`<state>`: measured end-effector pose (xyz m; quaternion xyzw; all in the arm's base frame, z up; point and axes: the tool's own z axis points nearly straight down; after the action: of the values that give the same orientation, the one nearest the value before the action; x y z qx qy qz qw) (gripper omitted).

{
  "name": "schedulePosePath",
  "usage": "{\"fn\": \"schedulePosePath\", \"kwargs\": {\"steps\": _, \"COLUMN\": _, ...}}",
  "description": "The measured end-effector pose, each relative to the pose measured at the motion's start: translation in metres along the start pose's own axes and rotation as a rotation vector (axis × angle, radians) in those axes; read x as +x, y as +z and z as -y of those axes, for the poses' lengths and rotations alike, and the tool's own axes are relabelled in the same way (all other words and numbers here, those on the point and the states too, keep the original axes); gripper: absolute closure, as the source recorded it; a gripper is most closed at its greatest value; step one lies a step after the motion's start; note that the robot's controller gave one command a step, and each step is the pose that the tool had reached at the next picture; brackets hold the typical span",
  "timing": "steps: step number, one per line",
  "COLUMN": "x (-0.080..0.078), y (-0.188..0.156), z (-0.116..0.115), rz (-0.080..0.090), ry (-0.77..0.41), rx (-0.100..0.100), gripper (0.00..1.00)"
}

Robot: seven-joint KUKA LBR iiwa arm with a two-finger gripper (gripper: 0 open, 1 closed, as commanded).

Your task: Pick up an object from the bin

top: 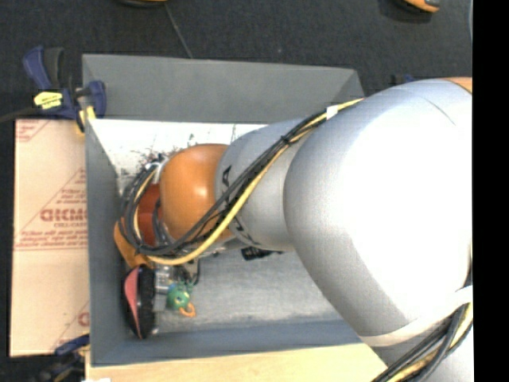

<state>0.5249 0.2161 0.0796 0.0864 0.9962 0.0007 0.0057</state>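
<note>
Pincer point(167, 280) low in the lower-left corner of the bin point(223, 94); whether it is wide or narrow cannot be told; 1 small green toy point(180, 298) lies just beside its tip, with 1 red-black piece point(137, 302) against the wall; the toy looks light, stiff, probably slippery plastic; best gripped across its body.

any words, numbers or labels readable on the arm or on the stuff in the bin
No text can be read on any of these.
On the arm and its orange cover: no lettering shows.
On the red and black thing and the small green thing, in the lower left corner of the bin: no print shows.
</note>
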Motion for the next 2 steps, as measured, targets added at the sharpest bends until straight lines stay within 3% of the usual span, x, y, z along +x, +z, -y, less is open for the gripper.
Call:
{"fn": "schedulePosePath", "kwargs": {"steps": 1, "x": -0.0121, "y": 0.0077, "z": 0.0184, "rz": 0.005, "ry": -0.788, "rx": 0.0, "gripper": 1.0}}
{"fn": "schedulePosePath", "kwargs": {"steps": 2, "x": -0.0121, "y": 0.0077, "z": 0.018, "rz": 0.005, "ry": -0.786, "rx": 0.0, "gripper": 1.0}}
